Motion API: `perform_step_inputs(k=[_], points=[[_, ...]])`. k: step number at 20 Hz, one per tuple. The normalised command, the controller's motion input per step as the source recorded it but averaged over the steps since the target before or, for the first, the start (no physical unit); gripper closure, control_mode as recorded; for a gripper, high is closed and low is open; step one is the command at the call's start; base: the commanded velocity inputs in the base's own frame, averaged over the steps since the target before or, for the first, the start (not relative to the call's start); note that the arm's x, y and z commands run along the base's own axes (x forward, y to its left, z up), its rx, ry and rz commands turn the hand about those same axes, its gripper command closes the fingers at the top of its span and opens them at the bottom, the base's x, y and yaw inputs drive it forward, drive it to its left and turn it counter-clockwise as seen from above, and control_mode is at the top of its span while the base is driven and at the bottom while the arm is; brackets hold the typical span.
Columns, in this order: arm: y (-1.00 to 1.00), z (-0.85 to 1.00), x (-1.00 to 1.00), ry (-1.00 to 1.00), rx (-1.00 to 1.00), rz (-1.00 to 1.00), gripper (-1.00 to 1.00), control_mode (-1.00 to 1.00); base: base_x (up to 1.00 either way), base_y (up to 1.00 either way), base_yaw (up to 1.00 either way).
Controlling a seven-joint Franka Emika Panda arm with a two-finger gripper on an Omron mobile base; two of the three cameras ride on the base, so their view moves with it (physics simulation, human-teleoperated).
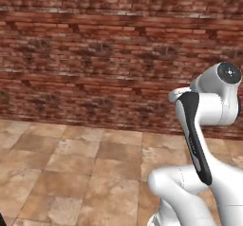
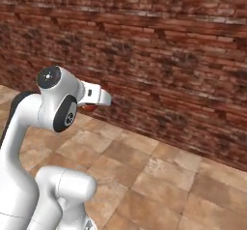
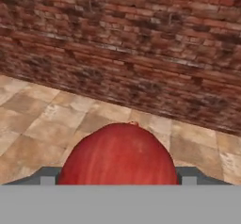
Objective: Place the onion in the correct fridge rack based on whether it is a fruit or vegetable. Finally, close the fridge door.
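Pincer [image 3: 117,178] pinching the onion [image 3: 118,157] at lower centre of the hand view — brick wall [image 1: 95,54] ahead, tiled floor [image 1: 71,168] below. Advice: hold firm, keep steady until the fridge appears.

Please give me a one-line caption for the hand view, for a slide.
The gripper holds the deep-red onion close to the camera, facing a brick wall and tiled floor.

Left base view: behind the arm [image 1: 199,139], facing a brick wall [image 1: 95,49] across a tiled floor [image 1: 71,173].
Right base view: same wall [image 2: 169,55] and floor [image 2: 169,185], seen obliquely.
Hand view: low, tilted, facing the wall [image 3: 117,44]; onion [image 3: 118,155] very close at the bottom edge.
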Motion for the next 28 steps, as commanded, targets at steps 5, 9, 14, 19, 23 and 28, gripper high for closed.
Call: perform_step_inputs(k=[5, 9, 14, 19, 23, 28], points=[[0.0, 0.0, 0.0, 0.0, 0.0, 0.0, 1.0, 1.0, 0.0, 0.0, 1.0], [0.0, 0.0, 0.0, 0.0, 0.0, 0.0, 1.0, 1.0, 0.02, -0.04, 1.0], [0.0, 0.0, 0.0, 0.0, 0.0, 0.0, 1.0, 1.0, 0.04, -0.05, 1.0], [0.0, 0.0, 0.0, 0.0, 0.0, 0.0, 1.0, 1.0, 0.01, -0.04, 1.0], [0.0, 0.0, 0.0, 0.0, 0.0, 0.0, 1.0, 1.0, 0.04, -0.01, 1.0], [0.0, 0.0, 0.0, 0.0, 0.0, 0.0, 1.0, 1.0, 0.25, 0.0, 0.91]])
